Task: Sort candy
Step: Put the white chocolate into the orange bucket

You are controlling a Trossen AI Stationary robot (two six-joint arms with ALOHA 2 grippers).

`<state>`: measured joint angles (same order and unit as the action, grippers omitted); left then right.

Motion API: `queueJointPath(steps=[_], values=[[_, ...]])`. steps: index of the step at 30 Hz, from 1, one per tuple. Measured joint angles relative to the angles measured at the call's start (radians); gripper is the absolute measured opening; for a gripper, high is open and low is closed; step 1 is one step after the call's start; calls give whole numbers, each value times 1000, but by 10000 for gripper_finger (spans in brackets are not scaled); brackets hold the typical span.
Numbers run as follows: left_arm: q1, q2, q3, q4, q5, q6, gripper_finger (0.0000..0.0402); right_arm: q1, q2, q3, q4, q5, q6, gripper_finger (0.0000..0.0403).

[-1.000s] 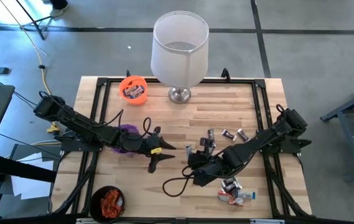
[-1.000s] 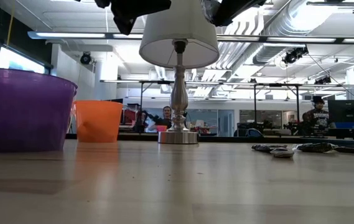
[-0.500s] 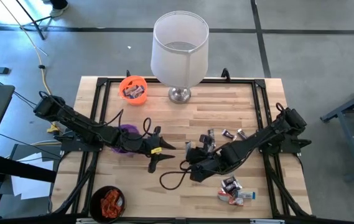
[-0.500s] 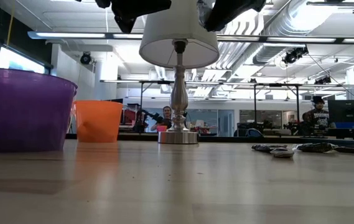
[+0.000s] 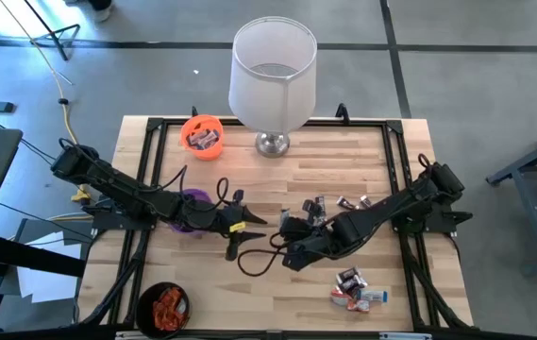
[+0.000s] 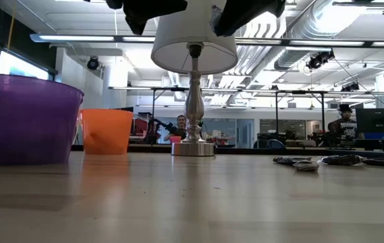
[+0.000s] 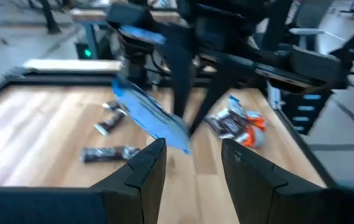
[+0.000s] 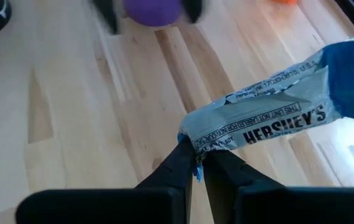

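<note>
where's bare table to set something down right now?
Free: the wood between the orange cup and the purple cup, and the near strip between the black cup and the mixed wrapper pile. Crowded: centre, where both pincers meet, plus loose dark wrapped candies right of centre.

Silver-blue candy — pinched aloft

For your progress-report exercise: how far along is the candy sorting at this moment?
Done: the orange cup holds dark-wrapped sweets and the black cup holds orange-red ones. In hand: the right gripper pinches a silver-and-blue wrapped Hershey's candy above the wooden table; the left gripper waits open beside the purple cup. Left: dark sweets mid-table and a mixed pile near the front edge.
</note>
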<state>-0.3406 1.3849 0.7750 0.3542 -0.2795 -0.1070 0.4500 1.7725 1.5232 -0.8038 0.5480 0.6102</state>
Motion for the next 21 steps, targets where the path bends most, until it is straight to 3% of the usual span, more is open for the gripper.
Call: queueJointPath(steps=[6, 13, 21], values=[[20, 0, 0, 54, -45, 66, 142, 16, 0, 0, 80, 44, -172, 28], [52, 8, 0, 194, 71, 119, 142, 55, 0, 0, 99, 160, -303, 28], [81, 27, 0, 214, 94, 83, 142, 63, 0, 0, 105, 238, -376, 28]])
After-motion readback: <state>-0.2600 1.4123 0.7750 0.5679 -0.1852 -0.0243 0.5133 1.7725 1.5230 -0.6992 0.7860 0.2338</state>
